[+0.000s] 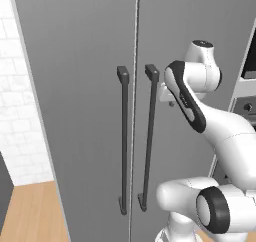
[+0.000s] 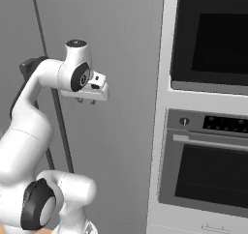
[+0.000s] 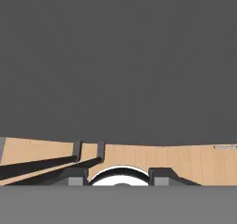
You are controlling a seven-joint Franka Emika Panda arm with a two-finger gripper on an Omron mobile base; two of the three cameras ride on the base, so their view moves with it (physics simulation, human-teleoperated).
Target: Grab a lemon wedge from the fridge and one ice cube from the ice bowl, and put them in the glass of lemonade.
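Two dark handles (image 1: 136,141) at frame centre mark the shut fridge (image 1: 90,46); the gripper (image 2: 87,100) is raised beside them for a pull, jaws apart, empty.

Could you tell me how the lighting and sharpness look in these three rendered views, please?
Left base view: flat, even light on the fridge, its handles crisp with no cast shadows, no glare. Right base view: the oven glass dark, without reflections. Hand view: dim, the fridge door a uniform grey; the gripper tips slightly soft.
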